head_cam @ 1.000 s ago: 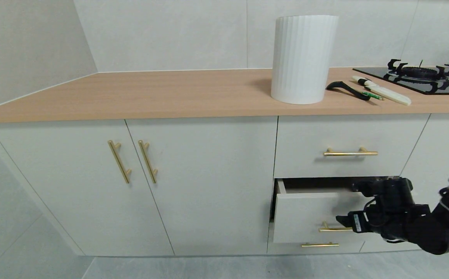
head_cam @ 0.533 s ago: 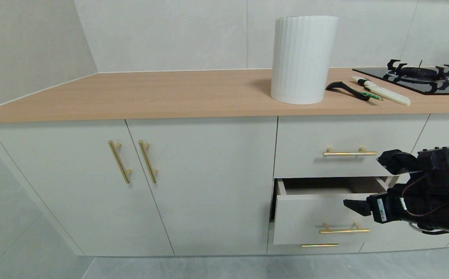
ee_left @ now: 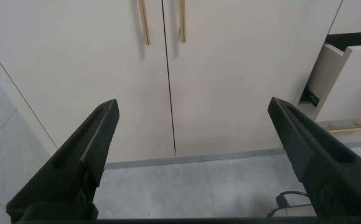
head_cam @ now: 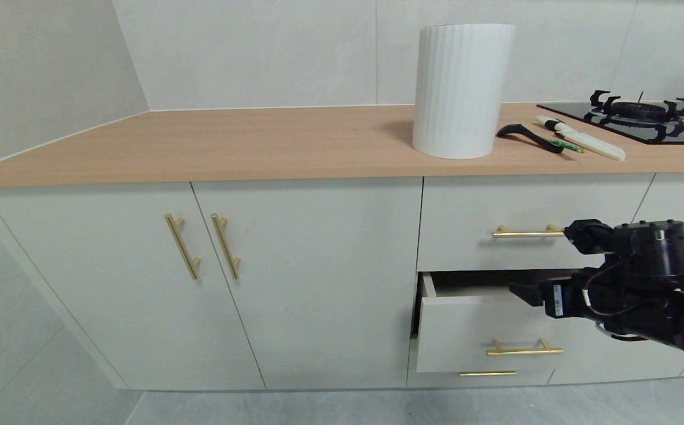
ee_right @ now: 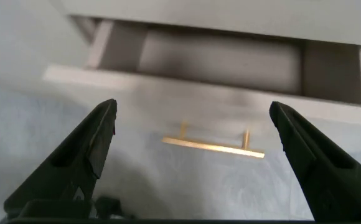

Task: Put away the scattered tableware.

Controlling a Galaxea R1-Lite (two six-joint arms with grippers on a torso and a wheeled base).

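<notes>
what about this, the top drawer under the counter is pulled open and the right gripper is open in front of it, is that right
Not the top drawer, which is shut: the head view shows the middle drawer pulled open. The right gripper is open in front of it.

Right tool (head_cam: 544, 261) and left tool (ee_left: 193, 107), both spread wide
Right arm (head_cam: 672, 307) extends forward, fingers (head_cam: 581, 230) stacked one above the other, nothing between them; left fingers (ee_left: 87, 149) likewise bare.
</notes>
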